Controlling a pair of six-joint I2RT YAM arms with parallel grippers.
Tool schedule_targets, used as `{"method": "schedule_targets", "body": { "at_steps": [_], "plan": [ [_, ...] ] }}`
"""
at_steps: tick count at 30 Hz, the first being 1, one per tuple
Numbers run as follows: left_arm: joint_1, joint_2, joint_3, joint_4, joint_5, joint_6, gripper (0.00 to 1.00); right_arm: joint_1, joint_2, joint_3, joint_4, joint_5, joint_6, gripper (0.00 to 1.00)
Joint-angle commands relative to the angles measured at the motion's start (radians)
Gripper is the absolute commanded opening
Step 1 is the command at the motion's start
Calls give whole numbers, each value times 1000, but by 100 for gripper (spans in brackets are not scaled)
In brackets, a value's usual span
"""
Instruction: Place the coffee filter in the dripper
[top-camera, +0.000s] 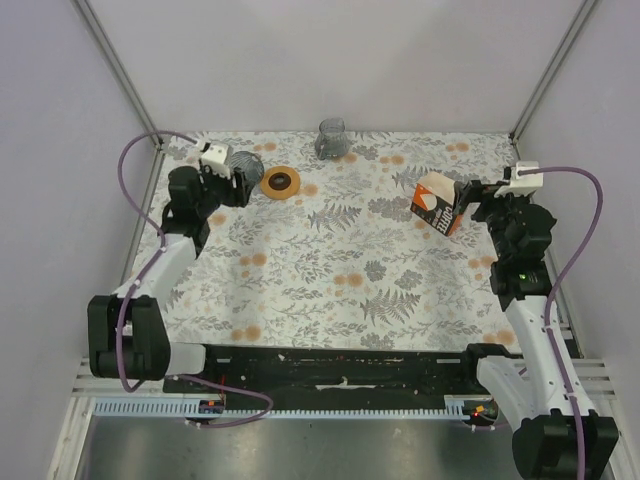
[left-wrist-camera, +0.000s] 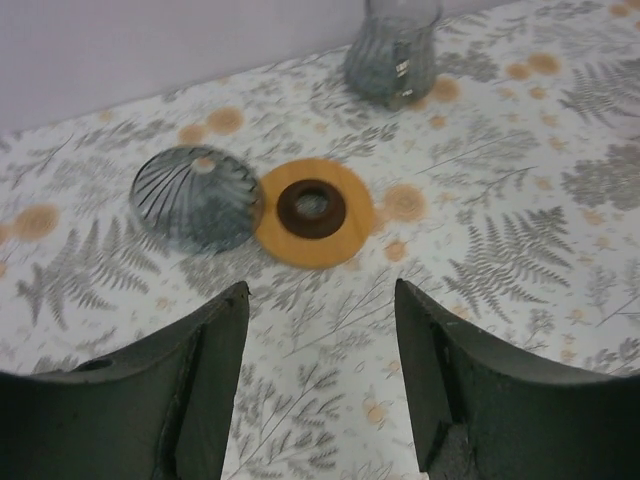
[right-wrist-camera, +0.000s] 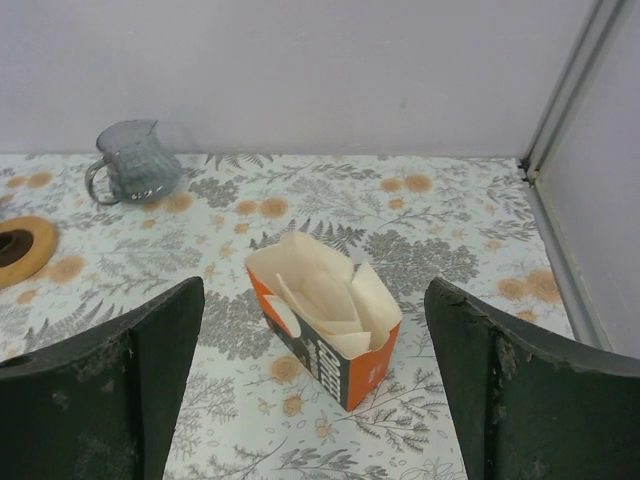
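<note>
Left wrist: spiral-ribbed, see-through grey cone dripper (left-wrist-camera: 197, 198)

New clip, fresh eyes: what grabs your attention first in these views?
The orange-and-white carton sits on the table's right side, white coffee filters standing in its open top, just ahead of the open right claw. At far left, the dripper stands upside down beside a flat orange-brown collar, before the open left claw. A grey glass jar stands at the far edge.
</note>
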Motion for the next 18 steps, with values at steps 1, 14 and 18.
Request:
{"method": "schedule_targets", "body": {
  "at_steps": [1, 14, 18],
  "plan": [
    [-146, 108, 234, -312, 74, 91, 66, 2, 19, 87, -175, -134, -25, 98],
    [-359, 1051, 1493, -738, -72, -16, 62, 2, -41, 132, -321, -183, -34, 98],
    [-385, 1119, 1539, -640, -173, 24, 66, 2, -84, 112, -335, -179, -34, 98]
  ]
}}
